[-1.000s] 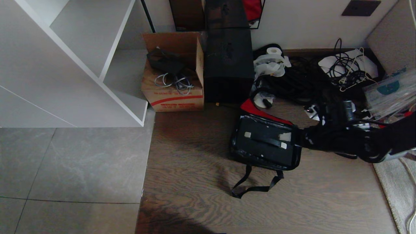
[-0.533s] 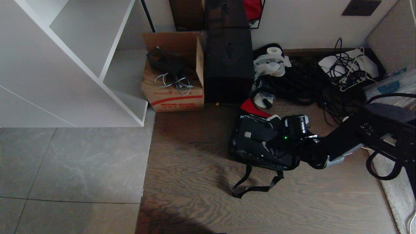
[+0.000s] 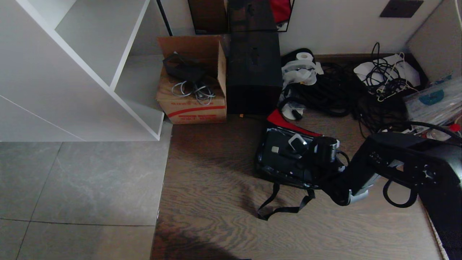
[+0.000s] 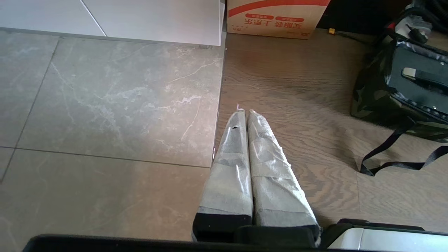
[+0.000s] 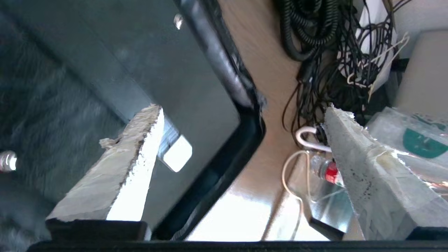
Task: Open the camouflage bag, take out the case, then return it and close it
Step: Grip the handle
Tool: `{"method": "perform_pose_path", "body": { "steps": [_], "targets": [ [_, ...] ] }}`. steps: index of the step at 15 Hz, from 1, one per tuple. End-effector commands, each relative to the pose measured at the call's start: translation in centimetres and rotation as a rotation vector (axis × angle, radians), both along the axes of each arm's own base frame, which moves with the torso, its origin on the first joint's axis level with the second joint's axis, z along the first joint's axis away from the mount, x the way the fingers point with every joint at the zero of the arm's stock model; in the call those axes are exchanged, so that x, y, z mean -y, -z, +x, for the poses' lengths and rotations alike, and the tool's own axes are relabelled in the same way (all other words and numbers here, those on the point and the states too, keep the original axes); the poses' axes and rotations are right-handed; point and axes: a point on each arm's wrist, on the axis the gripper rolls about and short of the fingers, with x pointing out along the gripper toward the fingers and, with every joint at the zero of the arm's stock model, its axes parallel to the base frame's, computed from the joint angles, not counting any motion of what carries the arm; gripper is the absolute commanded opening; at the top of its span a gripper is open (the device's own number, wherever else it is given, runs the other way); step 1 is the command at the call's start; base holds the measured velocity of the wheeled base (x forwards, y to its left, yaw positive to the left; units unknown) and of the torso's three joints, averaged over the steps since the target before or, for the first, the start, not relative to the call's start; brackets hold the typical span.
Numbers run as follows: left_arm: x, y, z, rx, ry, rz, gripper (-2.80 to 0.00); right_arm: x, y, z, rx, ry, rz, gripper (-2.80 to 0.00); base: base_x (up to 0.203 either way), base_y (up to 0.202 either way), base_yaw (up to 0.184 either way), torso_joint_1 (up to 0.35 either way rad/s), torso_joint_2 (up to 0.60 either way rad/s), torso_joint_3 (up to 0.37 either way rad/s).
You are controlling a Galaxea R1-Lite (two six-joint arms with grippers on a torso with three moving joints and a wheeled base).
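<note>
The camouflage bag (image 3: 260, 163) lies open on the wood floor, its red inner lid panel (image 3: 281, 120) folded back toward the wall. The case (image 3: 279, 159) sits inside it, black top up, with a pale handle mount (image 3: 275, 149) showing. My right gripper (image 3: 301, 146) hovers over the case's right half, open. In the right wrist view the right gripper (image 5: 244, 107) straddles the bag's black rim (image 5: 241, 133), one finger (image 5: 140, 140) over the case's top beside a pale mount (image 5: 177, 153). My left gripper (image 4: 244, 113) is parked, shut, over the floor left of the bag (image 4: 374, 94).
A brown carton (image 3: 193, 90) and a tall black box (image 3: 254, 72) stand behind the bag by the wall. Tangled cables (image 3: 335, 90) and a clear plastic pack (image 3: 433, 101) crowd the right. A white shelf (image 3: 90, 72) fills the left. The bag's strap (image 3: 281, 207) trails forward.
My right arm has swung in from the right over the open bag and its wrist has rolled. Its jaws have spread wider. The bag, case and left arm have stayed put.
</note>
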Motion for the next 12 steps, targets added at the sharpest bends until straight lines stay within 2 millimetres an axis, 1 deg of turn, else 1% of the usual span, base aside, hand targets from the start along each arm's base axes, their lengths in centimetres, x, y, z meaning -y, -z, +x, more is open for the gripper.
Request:
{"method": "perform_pose_path", "body": {
  "steps": [1, 2, 3, 5, 7, 9, 12],
  "targets": [
    [0.0, 0.3, 0.1, -0.009, -0.001, -0.001, -2.8, 0.3, -1.3, -1.2, -0.002, -0.001, -0.007, 0.0, 0.0, 0.0, 0.0, 0.0, 0.0, 0.0],
    [0.0, 0.3, 0.1, -0.009, -0.001, -0.001, -2.8, 0.5, -1.7, -1.7, 0.0, -0.002, -0.004, 0.0, 0.0, 0.0, 0.0, 0.0, 0.0, 0.0],
    [0.0, 0.2, 0.1, -0.007, -0.001, -0.001, -2.8, 0.5, -1.8, -1.8, -0.001, -0.004, -0.003, 0.0, 0.0, 0.0, 0.0, 0.0, 0.0, 0.0],
    [0.0, 0.3, 0.1, -0.009, -0.001, -0.001, -2.8, 1.0, -2.5, -3.1, -0.008, -0.019, 0.005, 0.0, 0.0, 0.0, 0.0, 0.0, 0.0, 0.0],
    [0.0, 0.2, 0.1, -0.007, -0.001, -0.001, -2.8, 1.4, -3.2, -3.9, 0.01, -0.018, 0.02, 0.0, 0.0, 0.0, 0.0, 0.0, 0.0, 0.0],
    [0.0, 0.2, 0.1, -0.007, -0.001, -0.001, -2.8, 1.8, -3.4, -4.3, 0.007, -0.01, 0.02, 0.0, 0.0, 0.0, 0.0, 0.0, 0.0, 0.0],
    [0.0, 0.2, 0.1, -0.008, -0.001, 0.008, -2.8, 2.0, -4.4, -4.8, 0.024, -0.005, 0.025, 0.0, 0.0, 0.0, 0.0, 0.0, 0.0, 0.0]
  ]
}}
